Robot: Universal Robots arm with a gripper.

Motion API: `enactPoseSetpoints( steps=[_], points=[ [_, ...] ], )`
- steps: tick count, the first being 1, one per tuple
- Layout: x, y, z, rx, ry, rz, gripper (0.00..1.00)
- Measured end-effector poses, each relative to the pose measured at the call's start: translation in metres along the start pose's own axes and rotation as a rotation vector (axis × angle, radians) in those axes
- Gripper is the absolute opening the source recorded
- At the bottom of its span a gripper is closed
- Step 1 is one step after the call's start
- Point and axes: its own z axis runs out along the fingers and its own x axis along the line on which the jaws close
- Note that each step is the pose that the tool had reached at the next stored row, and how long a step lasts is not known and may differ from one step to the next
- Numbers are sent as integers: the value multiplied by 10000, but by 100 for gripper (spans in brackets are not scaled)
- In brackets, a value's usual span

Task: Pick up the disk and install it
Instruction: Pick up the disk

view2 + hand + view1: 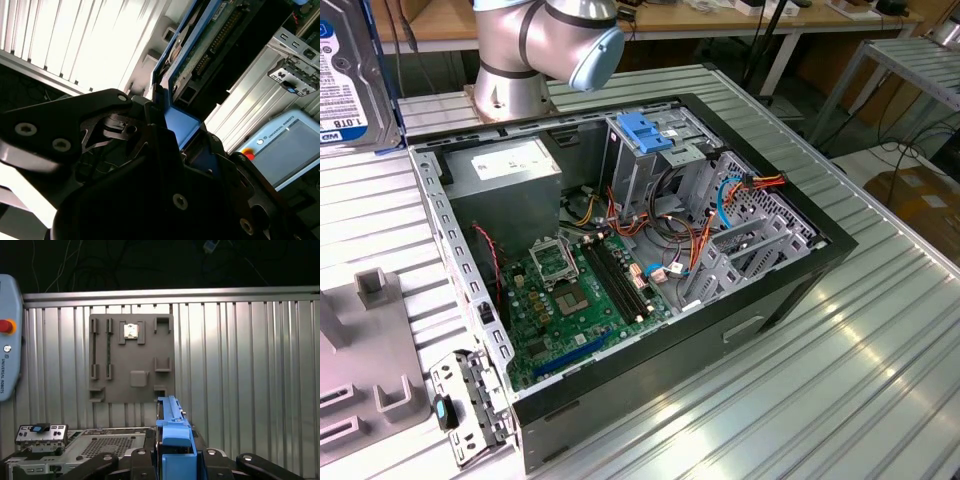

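Your gripper (175,462) has its jaws closed on the disk (172,435), holding it by its blue-railed edge. In both wrist views the drive stands out from between the jaws, clear of everything else.

In the exterior view the disk hangs at the upper left of the frame, close to the camera. It is well apart from the open computer case (790,290) that fills the middle of the frame. Inside the case, toward the upper middle of that view, the drive cage (630,170) with its blue handle stands upright, and nothing is entering it.

At the exterior view's lower left, the grey fixture plate (370,390) lies on the ribbed table (880,380).

By my reading, the pick-up is done: you have the disk in hand and off its resting place. The install is not yet done, since the drive is nowhere near the case.
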Motion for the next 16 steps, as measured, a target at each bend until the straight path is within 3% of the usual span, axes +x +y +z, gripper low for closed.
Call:
enactPoseSetpoints(
  steps=[12, 16],
  points=[
    [14, -132, -1, 0, 0, 1, 37],
    [18, -212, -1, 0, 0, 1, 37]
  ],
)
